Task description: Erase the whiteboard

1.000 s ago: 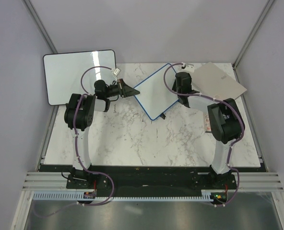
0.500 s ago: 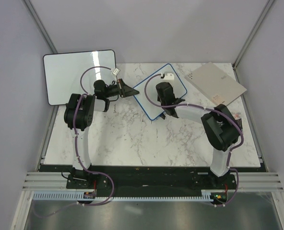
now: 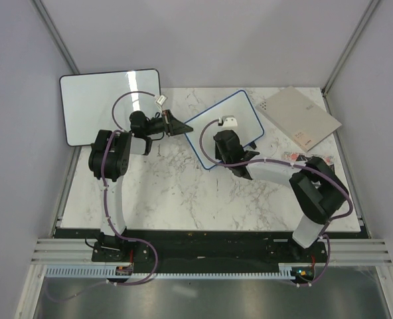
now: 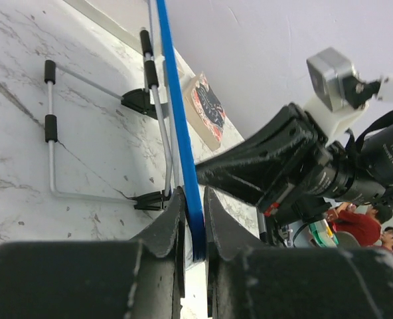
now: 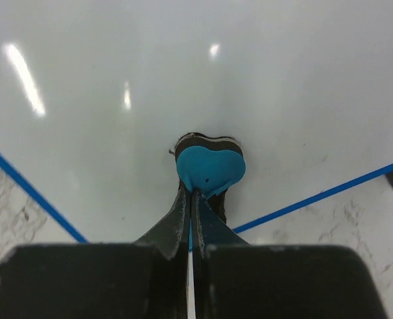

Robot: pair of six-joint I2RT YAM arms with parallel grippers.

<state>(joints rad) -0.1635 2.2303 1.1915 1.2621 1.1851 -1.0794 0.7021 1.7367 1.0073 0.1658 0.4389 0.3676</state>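
Note:
The blue-framed whiteboard (image 3: 244, 113) stands tilted on its wire feet (image 4: 50, 126) at the table's far middle. My left gripper (image 3: 177, 125) is shut on the board's left edge; in the left wrist view the blue frame (image 4: 183, 133) runs between the fingers of that gripper (image 4: 194, 212). My right gripper (image 3: 224, 150) is over the board's near part, shut on a blue eraser (image 5: 210, 169) that presses on the white surface (image 5: 183, 73). The right gripper also shows in its wrist view (image 5: 193, 199). I see no writing on the surface around the eraser.
A larger black-framed whiteboard (image 3: 110, 103) leans at the far left. A beige flat panel (image 3: 299, 116) lies at the far right. A small printed box (image 4: 206, 109) sits to the right of the board, seen near the right arm in the top view (image 3: 293, 157).
My right gripper has swept with the eraser from the board's far right corner toward its near left part. The board has shifted a little. The left gripper has held still.

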